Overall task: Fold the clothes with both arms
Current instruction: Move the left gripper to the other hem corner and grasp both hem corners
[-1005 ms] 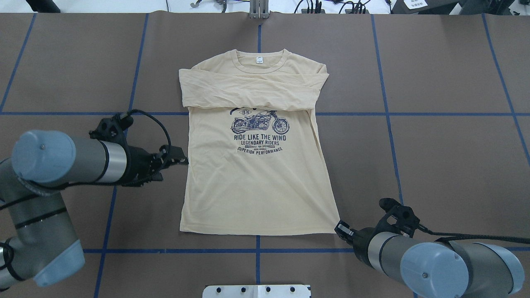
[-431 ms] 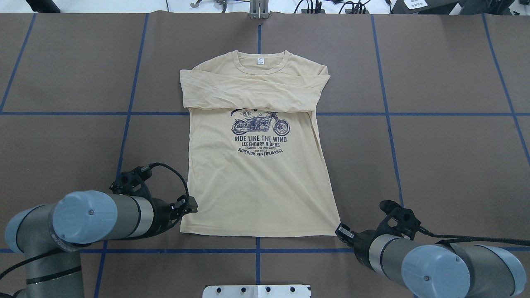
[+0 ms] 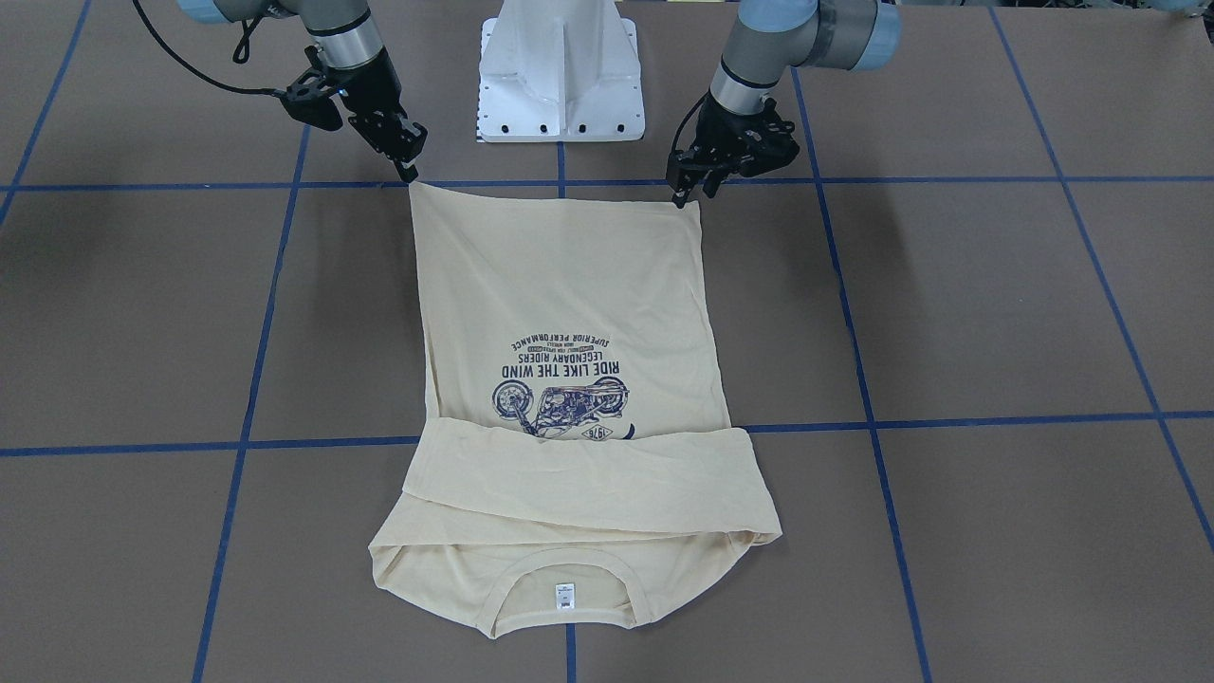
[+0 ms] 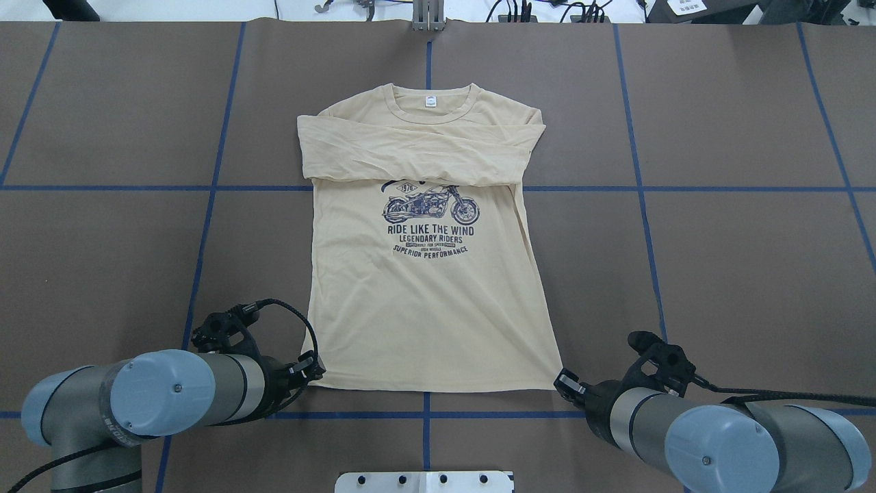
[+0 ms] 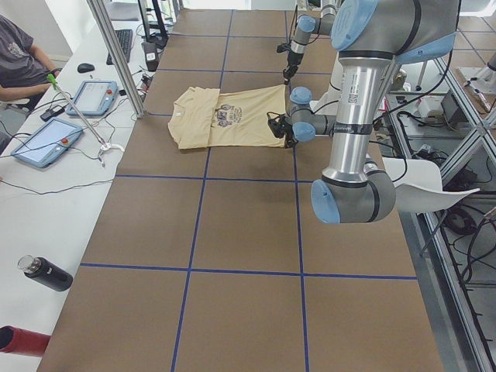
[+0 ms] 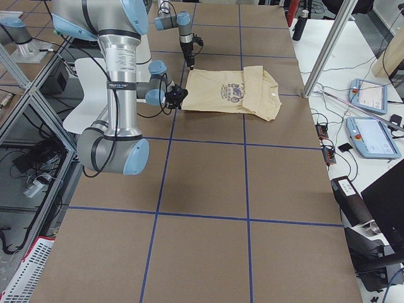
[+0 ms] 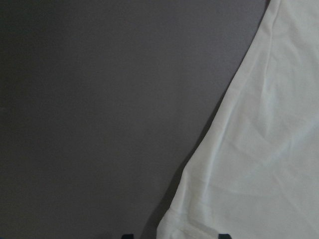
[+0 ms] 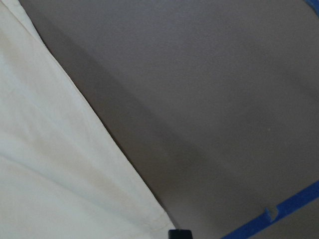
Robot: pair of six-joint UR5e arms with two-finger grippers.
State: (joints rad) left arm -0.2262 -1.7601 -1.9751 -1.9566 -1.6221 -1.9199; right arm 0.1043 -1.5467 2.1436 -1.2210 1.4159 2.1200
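Observation:
The cream-yellow T-shirt [image 4: 424, 308] lies flat and print-up on the brown table, with both sleeves folded across the chest and the neck label at the far end. My left gripper [image 4: 313, 366] sits low at the hem's left corner. It is open: in the left wrist view two fingertips [image 7: 127, 235] stand apart with the T-shirt [image 7: 259, 149] corner between them. My right gripper [image 4: 561, 380] is at the hem's right corner. Its wrist view shows a single dark tip [image 8: 179, 233] at the corner of the T-shirt [image 8: 50, 149], so it looks shut on the cloth.
The white pedestal base [image 3: 560, 76] stands just behind the hem, between the two arms. Blue tape lines [image 4: 636, 188] grid the table. A side bench holds tablets [image 5: 93, 97] with a seated person [image 5: 15, 54] beside it, and a black bottle [image 5: 46, 273] lies nearer.
My left arm has swung from the shirt's left side edge back toward the robot, down to the hem's left corner. The right arm and the shirt have stayed put.

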